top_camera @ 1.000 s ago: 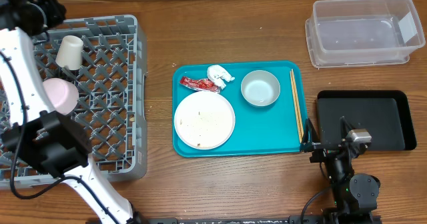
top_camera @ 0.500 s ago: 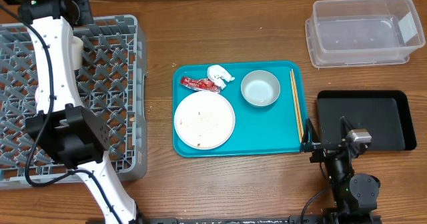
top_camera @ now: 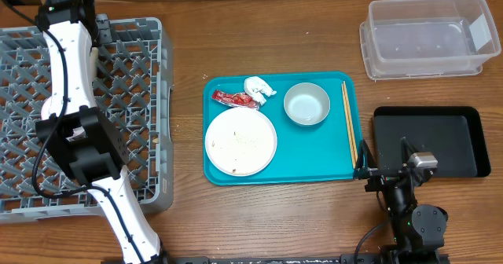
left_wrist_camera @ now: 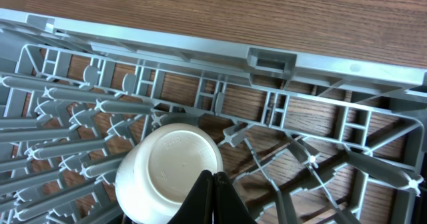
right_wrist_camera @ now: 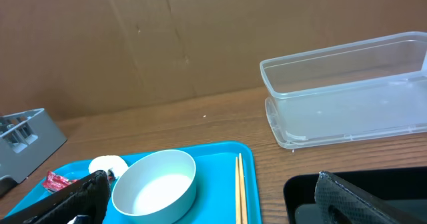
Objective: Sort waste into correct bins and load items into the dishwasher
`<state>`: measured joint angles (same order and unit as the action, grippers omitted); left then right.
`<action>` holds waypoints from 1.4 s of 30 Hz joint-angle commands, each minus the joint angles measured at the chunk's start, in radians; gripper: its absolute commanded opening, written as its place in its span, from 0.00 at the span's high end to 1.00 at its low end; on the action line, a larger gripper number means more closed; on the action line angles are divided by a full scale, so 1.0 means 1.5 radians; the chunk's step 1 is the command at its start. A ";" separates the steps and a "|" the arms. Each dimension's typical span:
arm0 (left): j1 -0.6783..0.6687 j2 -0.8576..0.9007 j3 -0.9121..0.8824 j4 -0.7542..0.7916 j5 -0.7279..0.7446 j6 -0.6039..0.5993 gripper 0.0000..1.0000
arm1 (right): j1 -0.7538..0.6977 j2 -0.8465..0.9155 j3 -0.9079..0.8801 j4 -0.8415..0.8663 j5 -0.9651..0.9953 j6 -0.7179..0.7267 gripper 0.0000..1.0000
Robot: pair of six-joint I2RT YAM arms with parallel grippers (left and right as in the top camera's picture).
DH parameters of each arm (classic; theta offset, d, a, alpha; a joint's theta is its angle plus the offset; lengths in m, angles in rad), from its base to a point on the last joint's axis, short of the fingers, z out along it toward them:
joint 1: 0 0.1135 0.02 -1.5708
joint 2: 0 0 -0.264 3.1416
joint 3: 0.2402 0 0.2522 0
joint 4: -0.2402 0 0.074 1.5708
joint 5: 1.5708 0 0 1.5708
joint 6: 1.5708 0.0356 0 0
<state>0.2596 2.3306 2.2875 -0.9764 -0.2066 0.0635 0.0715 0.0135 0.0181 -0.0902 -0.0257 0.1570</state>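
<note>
White cup (left_wrist_camera: 175,169) — rim cut off, behind closed left pincer (left_wrist_camera: 213,179)

Grey lattice rack (top_camera: 141,130); teal tray (top_camera: 314,150); red wrapper (top_camera: 234,99); black tray (top_camera: 440,130); white plate (top_camera: 240,141).

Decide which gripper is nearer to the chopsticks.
Right. The right gripper sits just off the teal tray's corner by the chopsticks; the left gripper is far away over the rack's back edge.

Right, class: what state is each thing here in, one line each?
left hand, shut, empty
right hand, open
white cup, in dish rack, base showing
clear tub, empty
black tray, empty
pale blue bowl, upright, empty
white plate, crumb-flecked
red wrapper, crinkled
tissue, crumpled
</note>
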 commanded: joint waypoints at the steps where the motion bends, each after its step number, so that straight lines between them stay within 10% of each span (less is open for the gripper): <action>1: 0.006 0.003 0.001 0.006 -0.009 0.018 0.96 | -0.004 -0.007 -0.007 0.004 0.004 0.002 0.00; 42: 0.079 -0.025 -0.032 0.002 -0.024 -0.041 0.96 | -0.004 -0.007 -0.007 0.004 0.004 0.002 0.01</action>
<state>0.3511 2.3283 2.2131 -0.9470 -0.2218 0.0463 0.0715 0.0139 0.0181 -0.0898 -0.0254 0.1570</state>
